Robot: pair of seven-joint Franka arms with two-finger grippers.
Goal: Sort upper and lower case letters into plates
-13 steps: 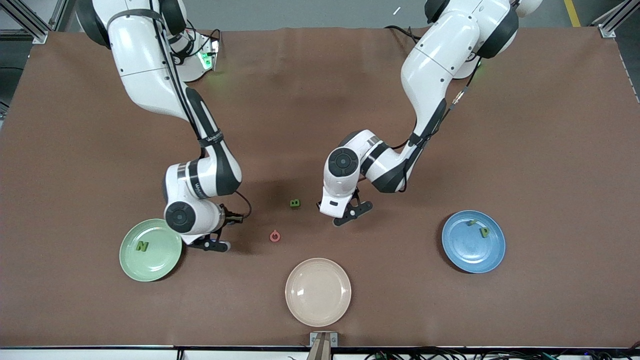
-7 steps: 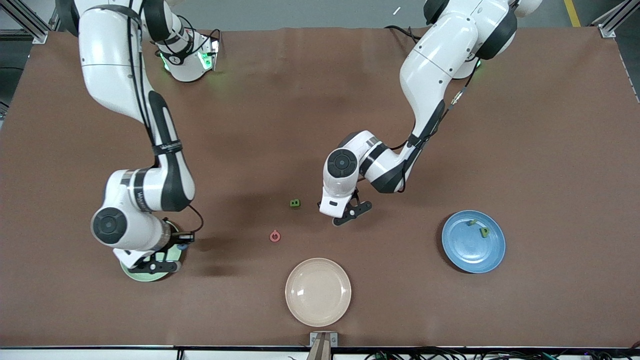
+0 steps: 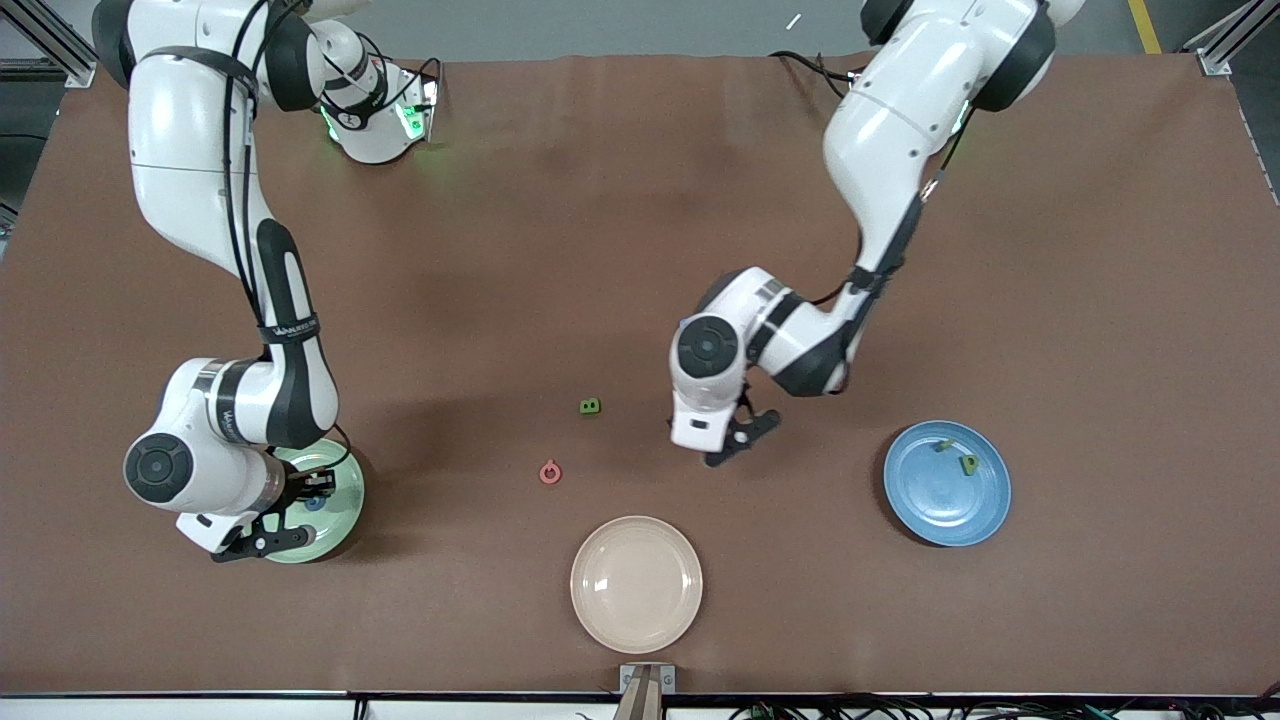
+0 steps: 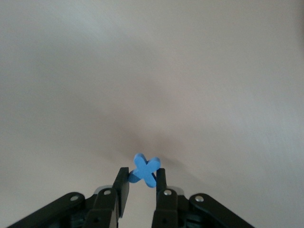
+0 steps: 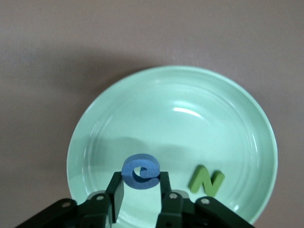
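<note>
My right gripper (image 5: 140,178) is hanging over the pale green plate (image 5: 95,118), at 8 o'clock on the table. Its fingers are pinching a blue curled letter (image 5: 140,170), probably a G. It looks ready to drop beside the green N (image 5: 206,180), which is lying flat in that plate, so I'm guessing capitals go here.

My left gripper (image 4: 142,173) is over bare table at about 4 o'clock from the green B (image 3: 590,406). Its fingers are clamping a blue x (image 4: 143,167), likely headed for the blue plate (image 3: 930,505) at 4 o'clock, where two small letters are sitting.

Both held letters are level, faces toward the wrist cameras. The x is symmetric, with no real long axis, and the curl's gap is tucked inward.

A pink ring letter (image 3: 549,472) is waiting at 7 o'clock from the B, and the cream plate (image 3: 636,600) is sitting unused at 6 o'clock.
</note>
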